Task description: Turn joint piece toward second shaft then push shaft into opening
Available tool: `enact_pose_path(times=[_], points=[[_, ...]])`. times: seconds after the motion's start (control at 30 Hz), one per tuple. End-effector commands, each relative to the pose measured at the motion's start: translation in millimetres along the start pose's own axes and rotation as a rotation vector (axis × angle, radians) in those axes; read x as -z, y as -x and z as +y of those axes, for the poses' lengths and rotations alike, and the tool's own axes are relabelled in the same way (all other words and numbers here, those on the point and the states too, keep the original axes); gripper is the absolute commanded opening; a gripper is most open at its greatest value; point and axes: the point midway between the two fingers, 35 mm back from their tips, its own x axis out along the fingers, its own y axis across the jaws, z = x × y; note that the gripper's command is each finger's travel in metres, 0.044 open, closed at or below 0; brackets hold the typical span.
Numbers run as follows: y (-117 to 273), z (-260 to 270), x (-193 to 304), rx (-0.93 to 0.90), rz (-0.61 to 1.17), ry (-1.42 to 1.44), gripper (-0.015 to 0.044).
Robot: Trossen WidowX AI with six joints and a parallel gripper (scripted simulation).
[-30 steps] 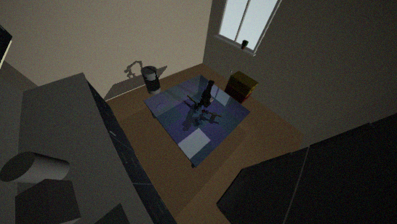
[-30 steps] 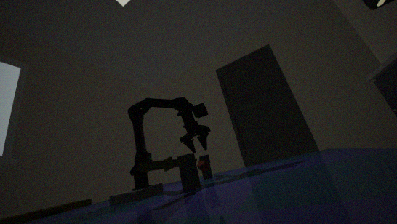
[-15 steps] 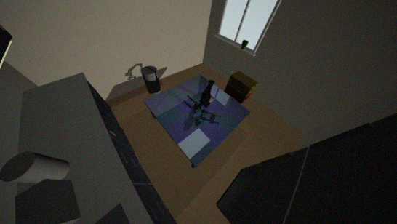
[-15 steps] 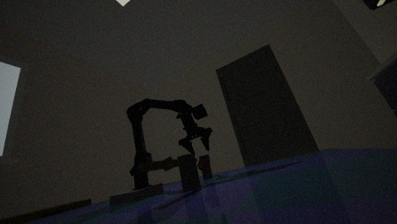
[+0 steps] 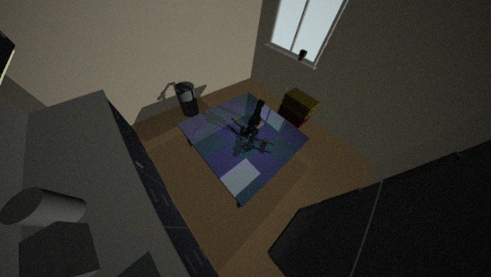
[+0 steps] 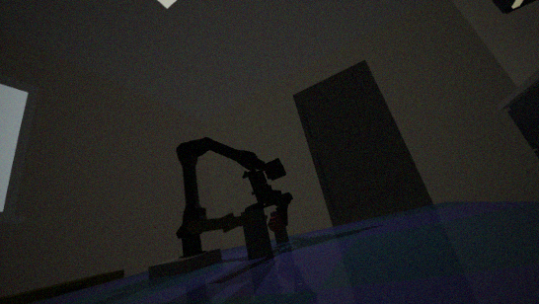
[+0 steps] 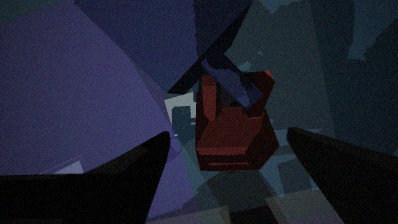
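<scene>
The red joint piece (image 7: 232, 132) (image 6: 277, 220) lies between the spread fingers in the wrist view, with a gap on both sides. A slanted dark-blue part (image 7: 232, 84) meets its upper end. My gripper (image 7: 226, 134) is open, around the joint piece and not closed on it. In the exterior view the gripper reaches down beside a dark upright block (image 6: 258, 234). In the top view thin dark parts show around the arm's base. The direction of the joint's opening and the second shaft's tip are not clear.
The arm (image 5: 257, 112) (image 6: 191, 185) stands on the patchwork blue table (image 5: 270, 155). A second dark upright support (image 6: 281, 238) stands beside the block. A bin (image 5: 186, 101) and a yellow box (image 5: 299, 104) stand beyond the table. The light is very dim.
</scene>
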Motion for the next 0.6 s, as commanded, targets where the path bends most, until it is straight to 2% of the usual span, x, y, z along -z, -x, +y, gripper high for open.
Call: enact_pose_path(times=[0.0, 0.57], points=[[-6.0, 1.0, 1.8, -0.003, -0.002, 0.003, 0.0440], [-30.7, 0.9, 1.6, -0.003, -0.002, 0.003, 0.0440]])
